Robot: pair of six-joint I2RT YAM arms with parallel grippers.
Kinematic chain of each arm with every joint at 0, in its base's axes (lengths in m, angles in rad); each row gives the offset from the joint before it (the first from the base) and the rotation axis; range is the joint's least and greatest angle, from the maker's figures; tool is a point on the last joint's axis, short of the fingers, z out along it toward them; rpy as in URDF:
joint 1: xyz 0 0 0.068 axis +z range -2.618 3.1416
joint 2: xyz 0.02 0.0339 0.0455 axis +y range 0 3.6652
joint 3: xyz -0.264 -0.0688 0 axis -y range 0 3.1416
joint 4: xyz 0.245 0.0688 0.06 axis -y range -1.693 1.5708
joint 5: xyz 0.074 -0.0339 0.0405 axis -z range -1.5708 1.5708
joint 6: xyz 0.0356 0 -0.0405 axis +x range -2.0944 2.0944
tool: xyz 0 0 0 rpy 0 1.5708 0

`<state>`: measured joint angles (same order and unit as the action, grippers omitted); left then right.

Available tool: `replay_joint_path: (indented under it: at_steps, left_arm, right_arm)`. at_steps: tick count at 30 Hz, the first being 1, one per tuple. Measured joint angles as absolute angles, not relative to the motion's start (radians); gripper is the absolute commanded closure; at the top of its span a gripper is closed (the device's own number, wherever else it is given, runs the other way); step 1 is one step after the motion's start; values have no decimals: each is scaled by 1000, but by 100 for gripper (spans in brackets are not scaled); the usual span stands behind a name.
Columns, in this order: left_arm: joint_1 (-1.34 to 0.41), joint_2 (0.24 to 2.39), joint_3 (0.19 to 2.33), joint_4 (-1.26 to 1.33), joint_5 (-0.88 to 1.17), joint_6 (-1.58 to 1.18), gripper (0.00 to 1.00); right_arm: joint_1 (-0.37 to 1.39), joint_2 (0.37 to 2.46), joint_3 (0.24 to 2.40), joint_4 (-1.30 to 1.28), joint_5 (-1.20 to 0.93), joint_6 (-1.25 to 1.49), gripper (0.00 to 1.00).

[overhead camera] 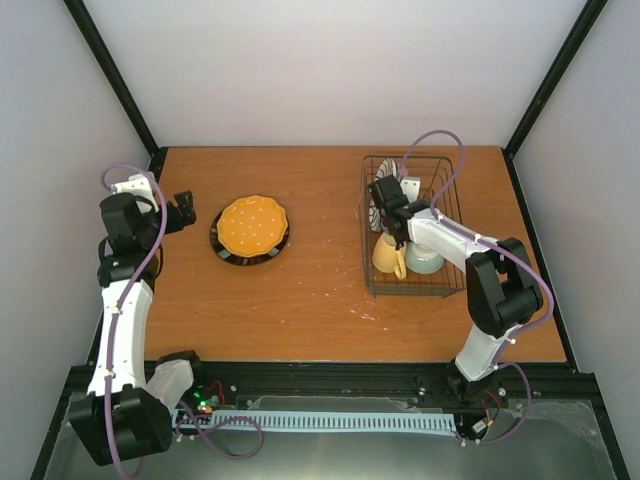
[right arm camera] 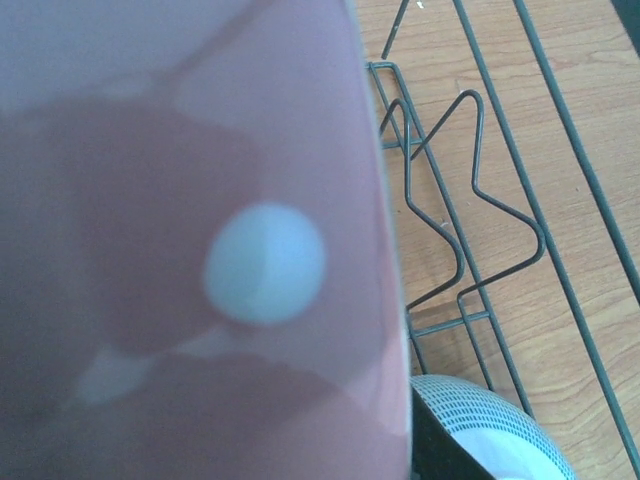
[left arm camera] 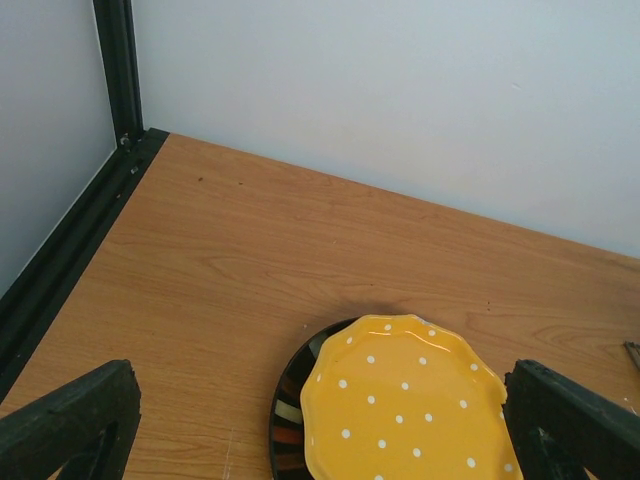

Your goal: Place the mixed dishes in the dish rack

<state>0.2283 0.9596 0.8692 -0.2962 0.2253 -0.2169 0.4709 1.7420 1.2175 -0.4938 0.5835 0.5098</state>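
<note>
Now my right claw (overhead camera: pixel 386 206) pinches the pink plate (right arm camera: pixel 180 250) at the dish rack (overhead camera: pixel 445 281), while my left claw (overhead camera: pixel 186 211) hangs wide open beside the orange dotted plate (overhead camera: pixel 253 225).

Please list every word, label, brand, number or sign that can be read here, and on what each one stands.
There is none to read in any view. The orange plate bears only white dots, the striped plate only black lines; the pink plate, yellow mug and dish rack show none.
</note>
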Motion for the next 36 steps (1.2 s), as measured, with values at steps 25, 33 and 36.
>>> replay_joint_path:
  at_steps: [25,33,36]
  left_arm:
    - [228,1075,842,-301,326,-315,0]
    - [228,1189,843,-312,400,-348,33]
    - [228,1271,862,-339,420,-351,45]
  right_arm:
    - [464,1494,1222,-538,553,513,33]
    - [464,1307,1269,-565,557,497,34]
    - [464,1235,1290,-569,561,490,34]
